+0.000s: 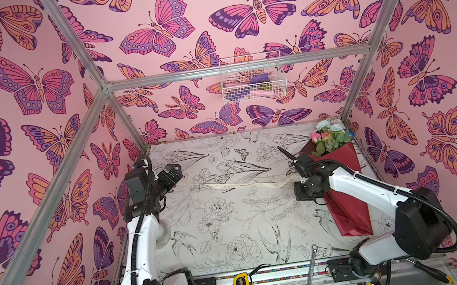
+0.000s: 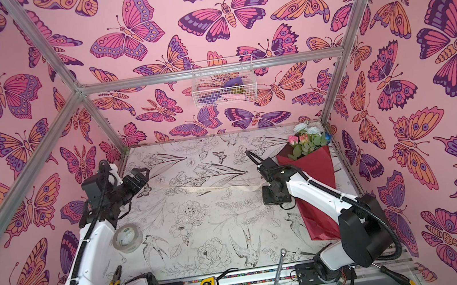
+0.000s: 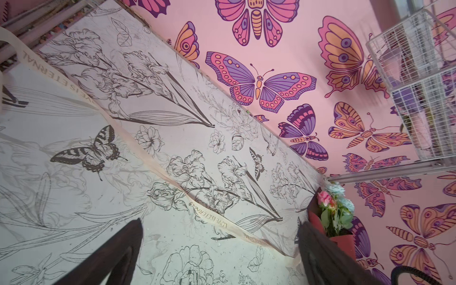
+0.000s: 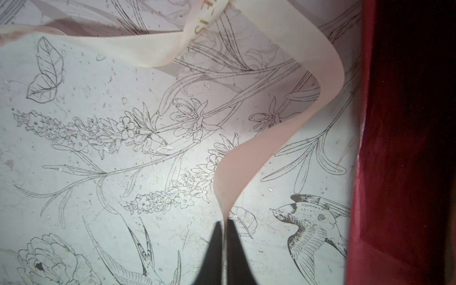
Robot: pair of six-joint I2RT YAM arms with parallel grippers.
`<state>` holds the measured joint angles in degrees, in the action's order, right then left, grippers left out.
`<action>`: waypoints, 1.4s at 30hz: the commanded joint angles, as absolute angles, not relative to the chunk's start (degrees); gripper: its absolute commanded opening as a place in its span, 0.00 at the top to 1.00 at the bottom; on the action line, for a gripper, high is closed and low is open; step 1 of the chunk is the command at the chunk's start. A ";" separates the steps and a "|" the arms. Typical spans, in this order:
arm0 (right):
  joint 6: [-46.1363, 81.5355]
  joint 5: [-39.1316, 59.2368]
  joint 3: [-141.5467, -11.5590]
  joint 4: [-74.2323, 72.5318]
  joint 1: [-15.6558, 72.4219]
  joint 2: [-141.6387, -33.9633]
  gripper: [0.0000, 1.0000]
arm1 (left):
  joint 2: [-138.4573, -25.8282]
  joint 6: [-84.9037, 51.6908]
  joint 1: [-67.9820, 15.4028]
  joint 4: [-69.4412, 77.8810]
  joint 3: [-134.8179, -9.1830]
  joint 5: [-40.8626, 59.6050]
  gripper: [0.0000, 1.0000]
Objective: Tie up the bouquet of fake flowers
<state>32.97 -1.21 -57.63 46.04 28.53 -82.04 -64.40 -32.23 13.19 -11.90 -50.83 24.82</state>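
Observation:
The bouquet of fake flowers lies along the right wall, pink, white and blue heads toward the back corner, its dark red wrapping paper running forward under the right arm. A cream lettered ribbon stretches across the mat's middle. My right gripper points down beside the paper, jaws pinched on the ribbon's end, which curls up from them. My left gripper hovers at the left, open and empty, apart from the ribbon.
A clear tape roll sits by the left arm, with yellow pliers nearer the front. A yellow tape measure, a wrench and a screwdriver lie along the front rail. A wire basket hangs on the back wall.

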 commanded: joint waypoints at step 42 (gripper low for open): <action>22.62 3.69 -54.47 41.87 -19.68 -74.43 0.01 | -126.28 -36.76 -45.59 -4.32 -100.73 28.27 0.27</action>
